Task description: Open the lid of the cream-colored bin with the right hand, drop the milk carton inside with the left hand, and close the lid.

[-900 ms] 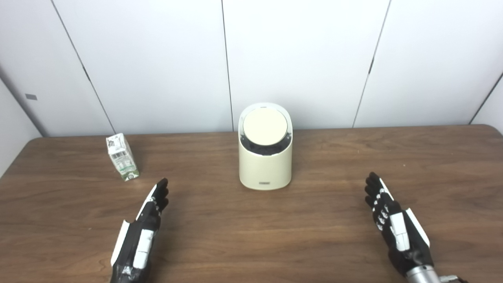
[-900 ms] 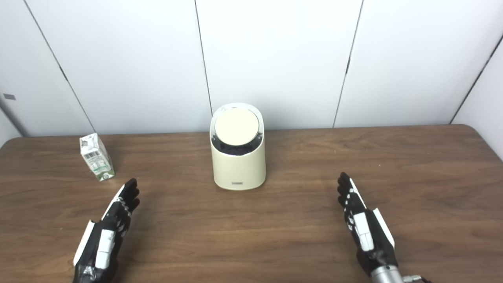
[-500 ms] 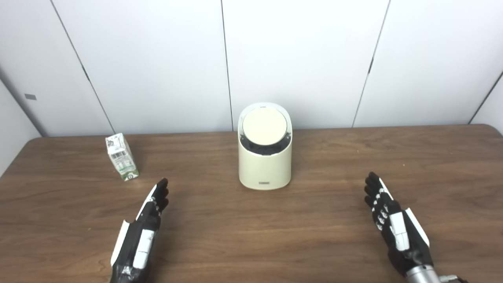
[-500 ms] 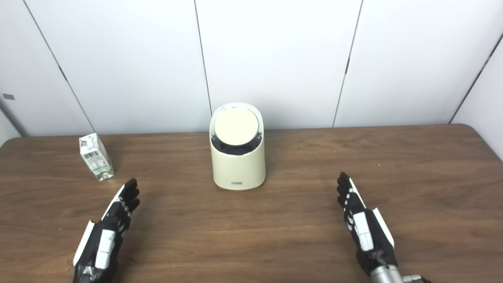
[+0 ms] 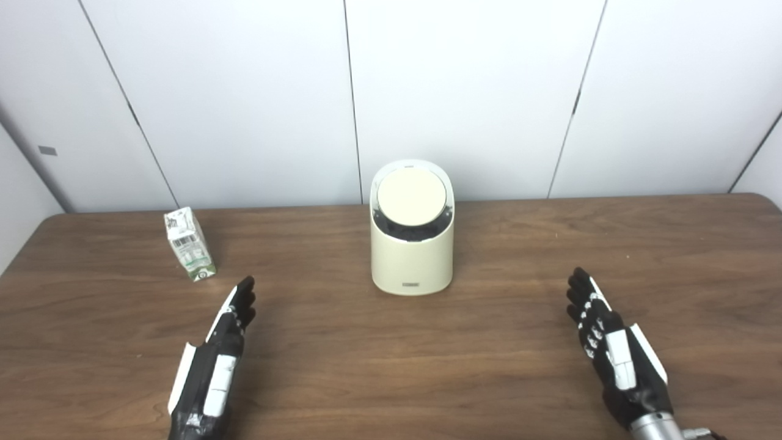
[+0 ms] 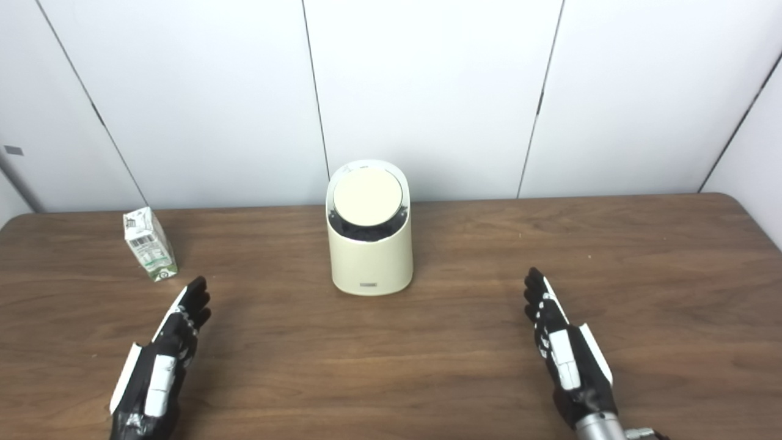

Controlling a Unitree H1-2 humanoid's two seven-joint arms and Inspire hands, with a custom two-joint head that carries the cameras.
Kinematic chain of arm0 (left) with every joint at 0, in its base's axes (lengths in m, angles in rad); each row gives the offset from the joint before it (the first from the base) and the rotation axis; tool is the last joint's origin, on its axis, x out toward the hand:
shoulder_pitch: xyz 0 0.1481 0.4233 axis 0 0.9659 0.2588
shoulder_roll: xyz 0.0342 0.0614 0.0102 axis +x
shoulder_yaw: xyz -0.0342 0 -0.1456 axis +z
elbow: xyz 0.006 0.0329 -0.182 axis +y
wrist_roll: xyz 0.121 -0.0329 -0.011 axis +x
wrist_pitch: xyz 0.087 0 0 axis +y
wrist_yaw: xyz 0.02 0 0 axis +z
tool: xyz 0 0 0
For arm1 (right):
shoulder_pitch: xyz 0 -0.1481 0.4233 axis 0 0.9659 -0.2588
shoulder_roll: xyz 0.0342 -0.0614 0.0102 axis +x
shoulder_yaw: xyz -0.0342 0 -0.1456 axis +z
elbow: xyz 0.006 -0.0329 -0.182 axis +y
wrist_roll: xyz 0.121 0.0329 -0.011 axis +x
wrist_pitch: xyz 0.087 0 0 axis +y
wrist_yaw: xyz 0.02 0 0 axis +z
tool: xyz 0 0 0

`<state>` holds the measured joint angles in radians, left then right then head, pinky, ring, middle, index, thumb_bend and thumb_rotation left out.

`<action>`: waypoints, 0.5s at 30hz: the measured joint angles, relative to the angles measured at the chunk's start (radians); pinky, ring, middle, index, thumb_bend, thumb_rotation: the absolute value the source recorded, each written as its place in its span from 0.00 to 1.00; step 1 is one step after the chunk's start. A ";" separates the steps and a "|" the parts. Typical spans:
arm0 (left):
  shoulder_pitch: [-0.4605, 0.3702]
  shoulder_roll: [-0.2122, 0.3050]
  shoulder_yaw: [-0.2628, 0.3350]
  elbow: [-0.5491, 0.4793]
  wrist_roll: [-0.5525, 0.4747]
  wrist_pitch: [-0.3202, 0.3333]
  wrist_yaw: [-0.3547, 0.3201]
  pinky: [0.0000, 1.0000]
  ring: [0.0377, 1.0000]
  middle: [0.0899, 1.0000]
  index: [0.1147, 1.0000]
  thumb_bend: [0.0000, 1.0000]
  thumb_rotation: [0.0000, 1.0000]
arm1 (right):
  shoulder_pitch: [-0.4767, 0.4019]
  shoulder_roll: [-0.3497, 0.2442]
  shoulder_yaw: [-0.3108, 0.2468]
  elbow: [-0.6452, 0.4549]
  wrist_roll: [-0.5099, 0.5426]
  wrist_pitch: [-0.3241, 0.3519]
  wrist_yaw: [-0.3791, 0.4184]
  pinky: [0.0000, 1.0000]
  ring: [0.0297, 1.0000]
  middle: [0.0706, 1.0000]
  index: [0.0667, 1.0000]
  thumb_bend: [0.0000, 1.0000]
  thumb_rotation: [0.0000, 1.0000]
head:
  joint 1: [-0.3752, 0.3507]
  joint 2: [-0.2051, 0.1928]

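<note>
A cream-colored bin point(image 5: 412, 256) stands at the middle back of the wooden table point(image 5: 391, 366), its round tilted lid point(image 5: 410, 197) down over a dark rim. A small white and green milk carton point(image 5: 189, 243) stands upright at the back left. My left hand point(image 5: 214, 366) is held on edge and open near the front left, fingers stretched out toward the carton, a short way from it and holding nothing. My right hand point(image 5: 614, 354) is open and on edge at the front right, well apart from the bin, with nothing in it.
White wall panels point(image 5: 464, 91) rise right behind the table's back edge. Bare wood lies between the two hands and in front of the bin.
My left hand has shifted slightly to the left and a little forward. The right hand, bin and carton have not moved.
</note>
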<state>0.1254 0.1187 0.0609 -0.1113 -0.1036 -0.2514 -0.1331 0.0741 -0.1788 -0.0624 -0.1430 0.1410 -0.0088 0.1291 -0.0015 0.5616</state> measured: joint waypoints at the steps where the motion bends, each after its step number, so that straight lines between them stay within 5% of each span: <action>1: 0.000 0.000 0.000 0.000 0.003 0.000 0.000 1.00 1.00 1.00 1.00 0.72 0.92 | 0.000 0.000 0.000 0.000 0.003 0.000 0.000 1.00 1.00 1.00 1.00 0.78 0.99 | 0.000 0.000; 9: 0.004 0.000 -0.003 0.000 0.013 -0.006 -0.002 1.00 1.00 1.00 1.00 0.70 0.91 | -0.055 0.001 0.017 -0.029 -0.101 0.053 -0.035 0.92 0.99 1.00 1.00 0.73 0.79 | 0.000 -0.038; 15: 0.007 -0.005 -0.004 -0.001 0.025 -0.007 0.001 1.00 1.00 1.00 1.00 0.70 0.92 | -0.210 0.001 0.047 -0.041 -0.168 0.091 -0.044 0.90 0.98 0.99 1.00 0.79 0.80 | 0.009 -0.063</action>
<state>0.1319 0.1138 0.0568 -0.1123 -0.0785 -0.2580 -0.1322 -0.1356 -0.1776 -0.0151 -0.1841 -0.0266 0.0823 0.0847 0.0077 0.4986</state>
